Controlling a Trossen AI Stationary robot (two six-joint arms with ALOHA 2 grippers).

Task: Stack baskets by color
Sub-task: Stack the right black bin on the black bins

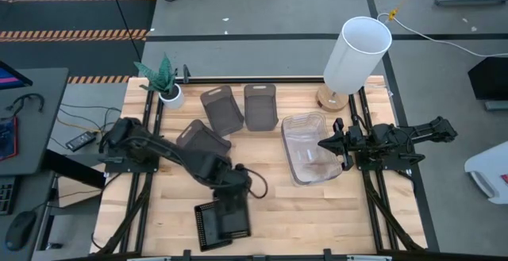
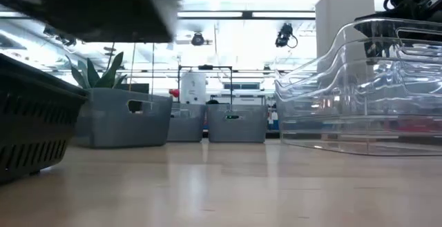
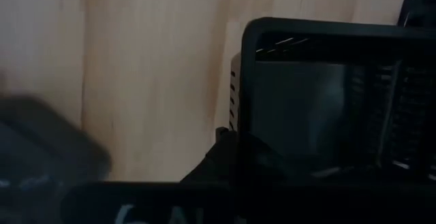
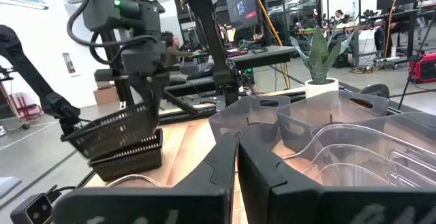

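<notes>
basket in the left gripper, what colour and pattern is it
Black, with a mesh pattern; the basket shows best in the right wrist view.

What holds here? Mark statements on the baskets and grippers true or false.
1. The left gripper is shut on a black basket. True.
2. The three grey baskets sit in one pile. False: they lie apart on the table.
3. The clear baskets are nested together, with the right gripper at their edge. True.
4. The white cylinder lies on its side mid-table. False: it stands at the far right corner.
5. The plant pot sits inside a grey basket. False: it stands on the table at the far left corner.
</notes>
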